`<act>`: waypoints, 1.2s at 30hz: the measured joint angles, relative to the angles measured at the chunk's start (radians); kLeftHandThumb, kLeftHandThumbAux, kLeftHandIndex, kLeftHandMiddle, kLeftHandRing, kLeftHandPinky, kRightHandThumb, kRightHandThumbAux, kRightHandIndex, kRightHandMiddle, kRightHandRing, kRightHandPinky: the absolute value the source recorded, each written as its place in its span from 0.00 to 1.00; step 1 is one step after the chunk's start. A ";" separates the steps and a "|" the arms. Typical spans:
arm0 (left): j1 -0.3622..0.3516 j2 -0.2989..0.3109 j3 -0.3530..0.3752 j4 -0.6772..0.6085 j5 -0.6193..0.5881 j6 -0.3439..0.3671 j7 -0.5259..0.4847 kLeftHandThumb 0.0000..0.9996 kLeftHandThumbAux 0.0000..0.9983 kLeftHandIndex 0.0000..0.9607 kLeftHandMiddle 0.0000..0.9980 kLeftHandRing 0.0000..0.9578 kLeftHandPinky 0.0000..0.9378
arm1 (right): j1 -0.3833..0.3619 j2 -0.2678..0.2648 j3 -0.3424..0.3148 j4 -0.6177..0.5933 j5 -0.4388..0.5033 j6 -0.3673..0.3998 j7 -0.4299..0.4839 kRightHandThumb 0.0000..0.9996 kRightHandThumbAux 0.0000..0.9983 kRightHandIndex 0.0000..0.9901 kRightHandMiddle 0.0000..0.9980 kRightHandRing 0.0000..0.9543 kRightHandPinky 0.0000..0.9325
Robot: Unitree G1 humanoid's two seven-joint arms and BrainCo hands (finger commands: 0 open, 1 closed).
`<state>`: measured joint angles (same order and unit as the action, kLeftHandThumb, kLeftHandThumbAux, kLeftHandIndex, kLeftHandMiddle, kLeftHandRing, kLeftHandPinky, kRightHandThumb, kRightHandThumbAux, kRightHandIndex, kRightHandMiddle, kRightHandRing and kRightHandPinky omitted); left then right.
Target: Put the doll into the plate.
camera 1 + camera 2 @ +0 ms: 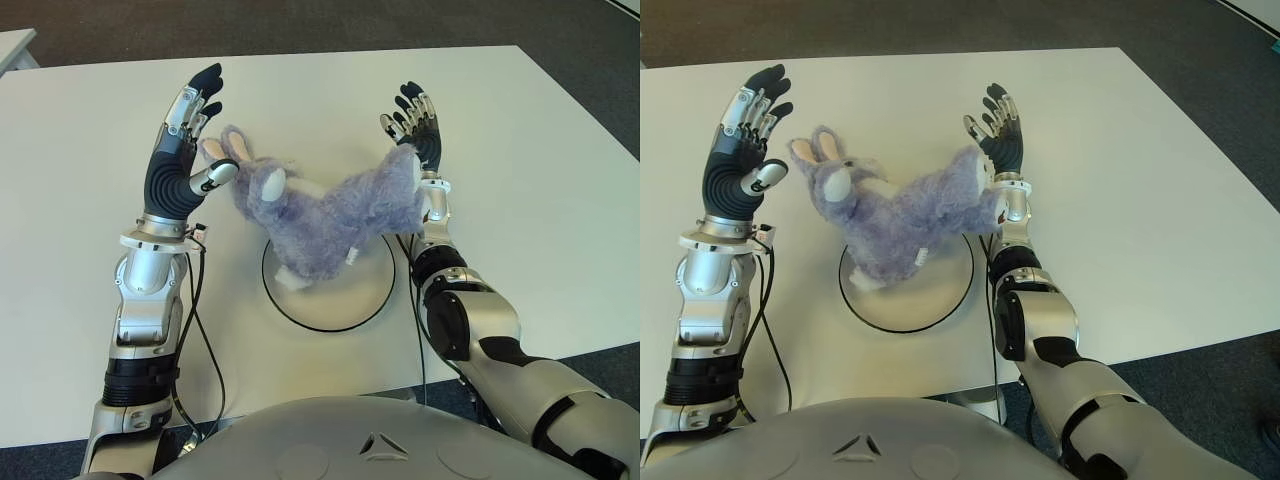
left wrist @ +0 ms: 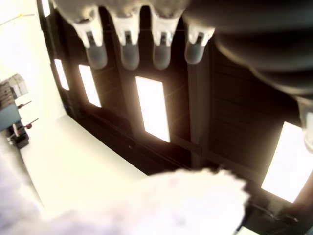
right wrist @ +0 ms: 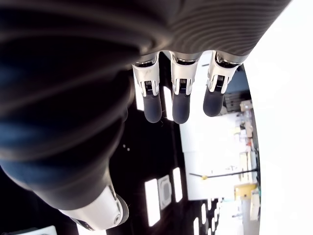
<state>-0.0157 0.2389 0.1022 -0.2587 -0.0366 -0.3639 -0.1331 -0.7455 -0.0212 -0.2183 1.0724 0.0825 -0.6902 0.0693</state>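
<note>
The doll [image 1: 320, 215], a fluffy purple rabbit with pink-lined ears, stands tilted over the white plate [image 1: 350, 303] with a dark rim at the table's middle front. One pale foot is down inside the plate. My left hand [image 1: 185, 140] is upright just left of the rabbit's head, with its fingers [image 2: 129, 54] straight and its thumb close to an ear. My right hand [image 1: 415, 125] is upright at the rabbit's rear, with its fingers [image 3: 178, 98] extended and the fur against its palm side. Neither hand curls around the doll.
The white table [image 1: 540, 180] stretches wide on both sides and behind the plate. Black cables [image 1: 197, 300] hang along my left forearm near the front edge. Dark carpet surrounds the table, and another table's corner [image 1: 14, 45] shows at the far left.
</note>
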 measured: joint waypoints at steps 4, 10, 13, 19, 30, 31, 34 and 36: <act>-0.045 0.011 0.014 0.024 -0.039 0.023 -0.011 0.00 0.37 0.00 0.02 0.00 0.00 | 0.000 0.001 0.000 0.001 0.000 0.000 0.000 0.36 0.84 0.15 0.13 0.11 0.12; -0.052 0.008 0.018 0.024 -0.042 0.021 -0.010 0.00 0.34 0.00 0.03 0.00 0.00 | 0.000 0.004 -0.001 0.000 0.001 0.000 0.000 0.36 0.85 0.14 0.13 0.11 0.13; -0.052 0.003 0.022 0.024 -0.032 0.013 -0.006 0.00 0.34 0.00 0.02 0.00 0.00 | 0.000 0.005 -0.001 0.000 0.001 0.000 0.000 0.34 0.85 0.13 0.13 0.12 0.13; -0.055 0.003 0.039 0.024 -0.022 0.006 -0.003 0.00 0.34 0.00 0.03 0.01 0.00 | -0.001 0.006 -0.001 -0.001 0.001 0.000 0.000 0.34 0.86 0.12 0.13 0.11 0.12; -0.083 0.002 0.050 0.031 0.016 0.011 0.026 0.00 0.34 0.00 0.04 0.04 0.00 | -0.001 0.004 -0.001 0.001 0.001 0.000 -0.001 0.35 0.86 0.13 0.13 0.11 0.12; -0.084 0.002 0.050 0.032 0.018 0.011 0.028 0.00 0.34 0.00 0.04 0.04 0.00 | -0.001 0.004 -0.001 0.001 0.001 0.000 -0.001 0.35 0.86 0.13 0.13 0.11 0.12; -0.087 0.002 0.051 0.041 0.019 0.011 0.029 0.00 0.35 0.00 0.04 0.03 0.00 | -0.002 0.003 -0.001 0.002 0.001 0.000 -0.001 0.35 0.86 0.13 0.13 0.11 0.12; -0.093 0.002 0.053 0.055 0.019 0.012 0.030 0.00 0.36 0.00 0.04 0.03 0.00 | -0.002 0.003 -0.001 0.003 0.001 0.000 -0.001 0.35 0.85 0.12 0.13 0.11 0.12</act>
<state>-0.1090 0.2412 0.1547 -0.2039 -0.0172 -0.3515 -0.1033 -0.7473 -0.0183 -0.2195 1.0750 0.0832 -0.6902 0.0686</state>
